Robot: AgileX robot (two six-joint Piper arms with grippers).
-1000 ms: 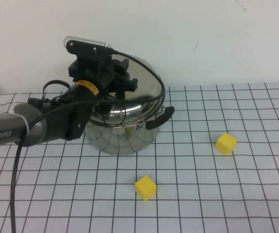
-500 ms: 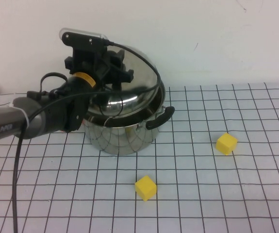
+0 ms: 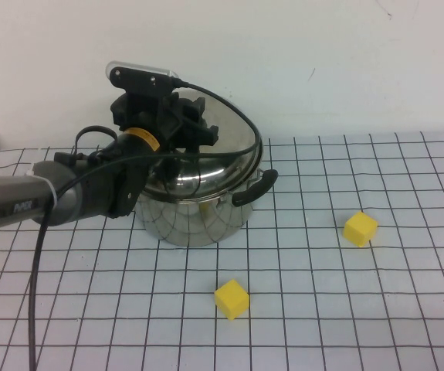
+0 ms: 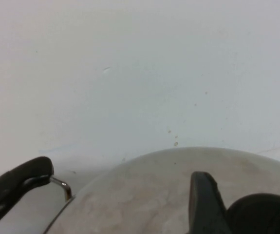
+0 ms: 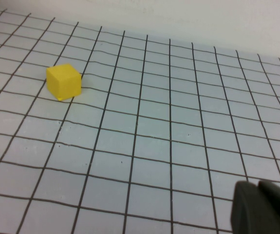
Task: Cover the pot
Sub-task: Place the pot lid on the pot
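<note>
The left arm point(image 3: 59, 197) reached in from the table's left edge, and its left pincer point(image 3: 184, 127) sat on top of the domed steel lid point(image 3: 206, 158), apparently closed on the lid's black knob, which showed only partly in the left wrist view point(image 4: 256, 214) beside a black finger point(image 4: 203, 202). Compared with half a second before, the pincer and wrist camera had sunk slightly and shifted a little toward the right, and the lid lay lower at its left side, resting tilted on the pot's rim with its far side raised. The stainless-steel pot point(image 3: 194, 216) stood on the gridded table point(image 3: 360, 309) near the far edge, left of centre, its black right handle point(image 3: 256, 188) sticking out below the lid; it had not moved. One yellow cube point(image 3: 232, 298) lay toward the near edge in front of the pot, another yellow cube point(image 3: 360, 228) well apart to the right, both unchanged. The right pincer point(image 5: 264, 209) hovered over bare grid near a cube point(image 5: 64, 81); its fingers were shut on nothing.
</note>
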